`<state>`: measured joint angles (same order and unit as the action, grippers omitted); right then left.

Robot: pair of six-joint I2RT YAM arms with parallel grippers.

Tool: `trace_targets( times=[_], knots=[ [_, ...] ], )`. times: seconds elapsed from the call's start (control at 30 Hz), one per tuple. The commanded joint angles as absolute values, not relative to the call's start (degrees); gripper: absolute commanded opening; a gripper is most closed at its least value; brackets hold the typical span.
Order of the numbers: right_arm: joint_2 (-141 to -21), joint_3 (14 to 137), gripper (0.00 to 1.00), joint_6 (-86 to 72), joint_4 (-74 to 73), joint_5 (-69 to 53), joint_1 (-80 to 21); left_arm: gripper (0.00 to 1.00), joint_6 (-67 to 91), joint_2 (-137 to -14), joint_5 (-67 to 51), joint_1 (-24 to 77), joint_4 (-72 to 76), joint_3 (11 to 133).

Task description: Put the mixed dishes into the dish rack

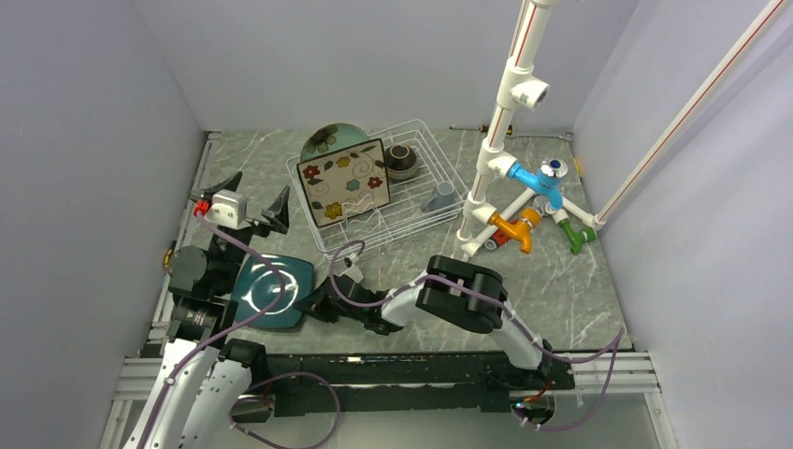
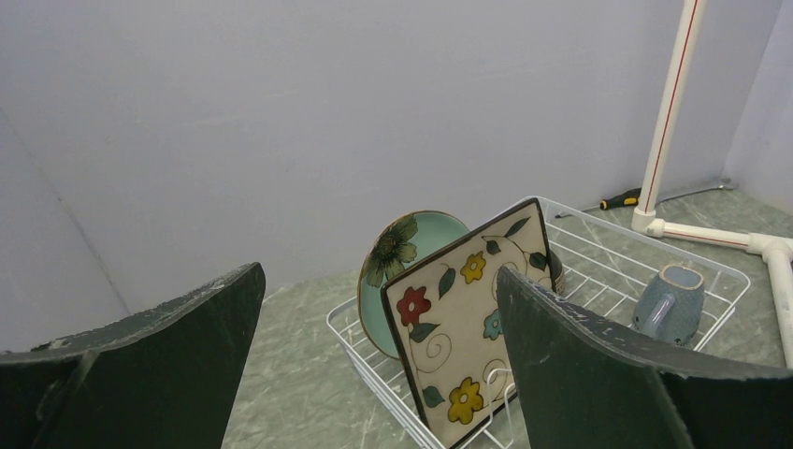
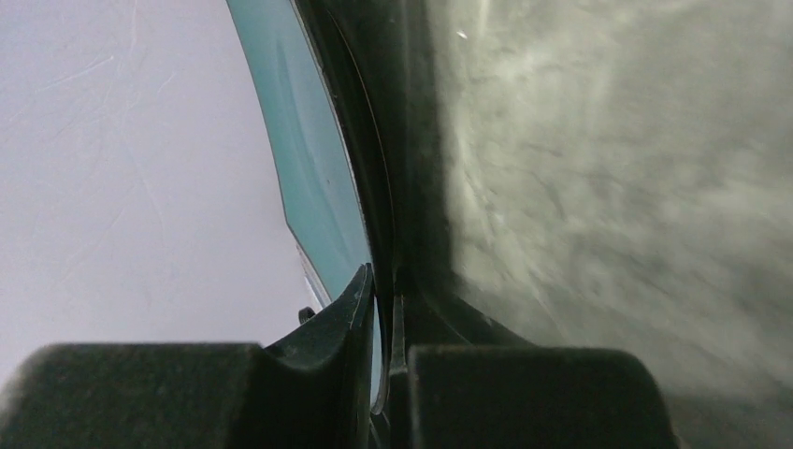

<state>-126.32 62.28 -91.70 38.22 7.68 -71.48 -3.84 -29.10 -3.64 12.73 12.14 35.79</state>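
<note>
Crossing the right wrist view as a narrow strip, the teal plate (image 1: pixel 271 290) sits near left on the marbled table (image 1: pixel 561 281), its right edge pinched by the right gripper (image 1: pixel 318 296). The left arm hides its left side. The left gripper (image 1: pixel 252 198) hangs spread wide and empty, left of the rack (image 1: pixel 439 168) holding green plate (image 1: pixel 327 140), floral plate (image 1: pixel 344 182), bowl (image 1: pixel 402 161) and mug (image 1: pixel 439 196). Grey walls close three sides, and a pipe stand (image 1: pixel 496 140) crowds the right.

White wire dish rack (image 1: pixel 418 217) holds 4: pale green round plate (image 1: pixel 329 138) & cream floral sq plate (image 1: pixel 343 183) upright at left, brown bowl (image 1: pixel 402 161) at back, grey mug (image 1: pixel 439 196) at right. Outside it, front-left: dark teal sq plate (image 1: pixel 269 292)
</note>
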Motion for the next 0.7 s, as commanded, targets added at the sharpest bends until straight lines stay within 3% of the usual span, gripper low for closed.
trace_targets(
  times=[0.0, 0.67],
  knots=[
    [-122.7, 56.8, 0.0, -90.8, 37.8, 10.6, -72.1, 0.99, -4.3, -29.2, -3.6, 12.9, 13.8, 35.1],
    [-109.9, 53.3, 0.0, -76.6, 43.4, 9.9, -74.6, 0.98, -5.8, -27.7, 2.6, 12.9, 11.9, 35.6]
  ],
)
